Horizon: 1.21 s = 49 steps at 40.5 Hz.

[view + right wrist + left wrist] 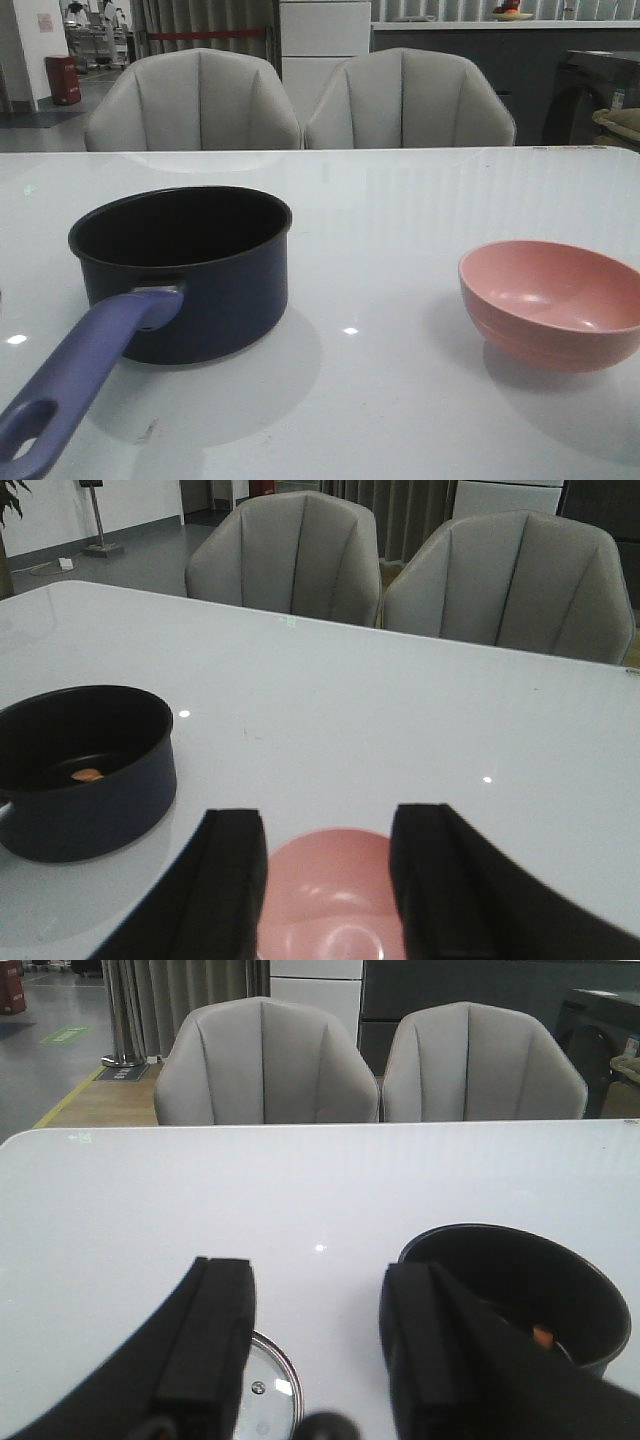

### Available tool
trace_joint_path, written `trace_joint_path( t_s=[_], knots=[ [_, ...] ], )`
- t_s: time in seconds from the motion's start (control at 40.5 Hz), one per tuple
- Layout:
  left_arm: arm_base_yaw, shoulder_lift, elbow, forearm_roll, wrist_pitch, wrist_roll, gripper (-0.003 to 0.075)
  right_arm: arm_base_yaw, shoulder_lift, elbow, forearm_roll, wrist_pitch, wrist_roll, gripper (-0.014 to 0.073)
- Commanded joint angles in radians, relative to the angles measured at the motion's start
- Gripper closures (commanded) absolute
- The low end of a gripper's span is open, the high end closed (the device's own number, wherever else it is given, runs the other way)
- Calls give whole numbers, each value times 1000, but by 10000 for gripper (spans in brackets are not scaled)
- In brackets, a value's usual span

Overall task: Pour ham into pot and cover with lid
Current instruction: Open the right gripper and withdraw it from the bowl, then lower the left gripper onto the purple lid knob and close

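Note:
The dark navy pot [185,270] stands on the left of the white table, its purple-blue handle [75,375] pointing toward the near edge. A piece of orange ham [87,775] lies on the pot's black bottom; the same piece shows in the left wrist view. The glass lid [268,1392] lies flat on the table beside the pot [520,1295], its rim low between the fingers. My left gripper [318,1290] is open above the lid. My right gripper [328,835] is open above the empty pink bowl [335,900]. Neither gripper appears in the front view.
The pink bowl [552,303] sits at the table's right side. Two grey chairs [195,100] [408,98] stand behind the far edge of the table. A dark counter [600,95] is at the back right.

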Motion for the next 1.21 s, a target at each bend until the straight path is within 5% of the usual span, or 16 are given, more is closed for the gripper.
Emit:
trace_joint_path(
  t_s=[0.0,0.123,0.271,0.543,0.74,1.184],
  knots=[
    [-7,12,-24,-9,-69,-4,367,2,-31,16,4,-94,-7,237],
    [-7,12,-24,-18,-65,-4,367,2,-39,33,4,-95,-7,479],
    [-7,27,-44,-10,-53,-4,343,2,-39,33,4,-99,-7,433],
    [-7,242,-207,66,103,-10,134,2,-39,33,4,-99,-7,433],
    [-7,454,-303,66,173,-117,59,2,-39,33,4,-99,-7,433],
    [66,923,-586,66,410,-167,48,2,-39,33,4,-99,-7,433]
  ],
)
